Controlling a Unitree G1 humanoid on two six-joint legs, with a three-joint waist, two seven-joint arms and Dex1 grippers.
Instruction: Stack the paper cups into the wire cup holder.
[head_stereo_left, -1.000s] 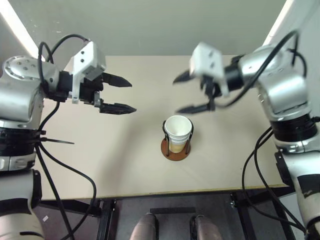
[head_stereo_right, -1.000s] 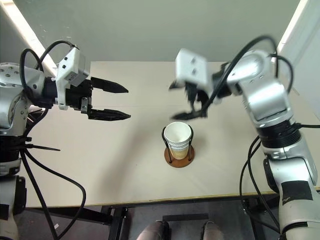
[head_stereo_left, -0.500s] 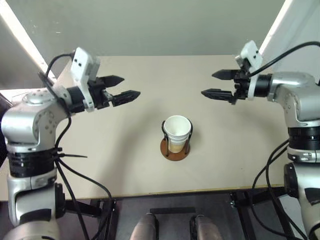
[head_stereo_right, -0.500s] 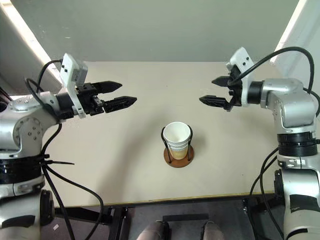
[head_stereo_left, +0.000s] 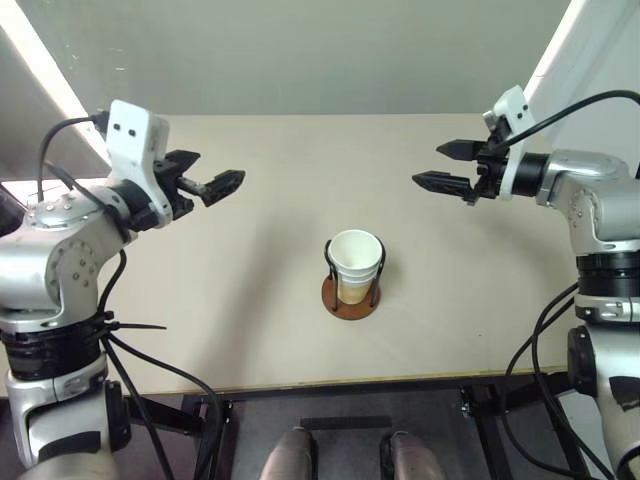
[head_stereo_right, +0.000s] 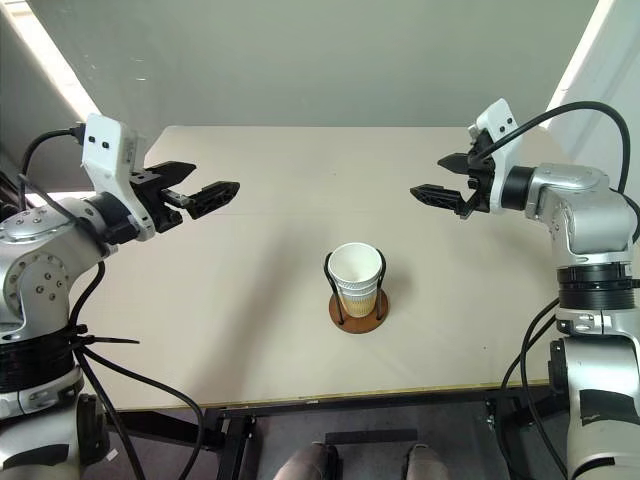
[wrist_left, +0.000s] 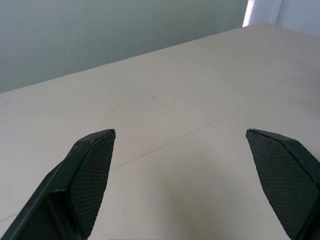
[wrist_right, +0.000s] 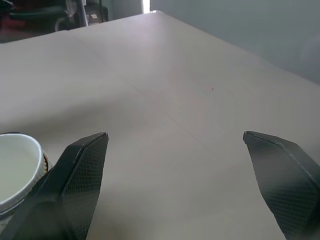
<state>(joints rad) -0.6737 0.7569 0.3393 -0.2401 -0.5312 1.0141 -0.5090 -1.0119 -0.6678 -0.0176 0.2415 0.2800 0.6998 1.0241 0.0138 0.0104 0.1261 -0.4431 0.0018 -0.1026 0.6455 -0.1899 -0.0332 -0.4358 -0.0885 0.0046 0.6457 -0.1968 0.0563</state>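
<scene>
You see tan-yellow paper cups (head_stereo_left: 356, 262) nested in black-wire, brown-base cup holder (head_stereo_left: 351, 298) on beige surface (head_stereo_left: 280, 330); left gripper (head_stereo_left: 212, 180), right gripper (head_stereo_left: 440, 166) spread wide, empty.

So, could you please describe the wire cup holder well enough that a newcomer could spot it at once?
Start at the beige table and look near its middle, between the two raised grippers. There stands the wire cup holder: a round reddish-brown disc with thin black upright wires. It alone stands on the tabletop, and nested paper cups, tan outside and white inside, sit in it.
</scene>
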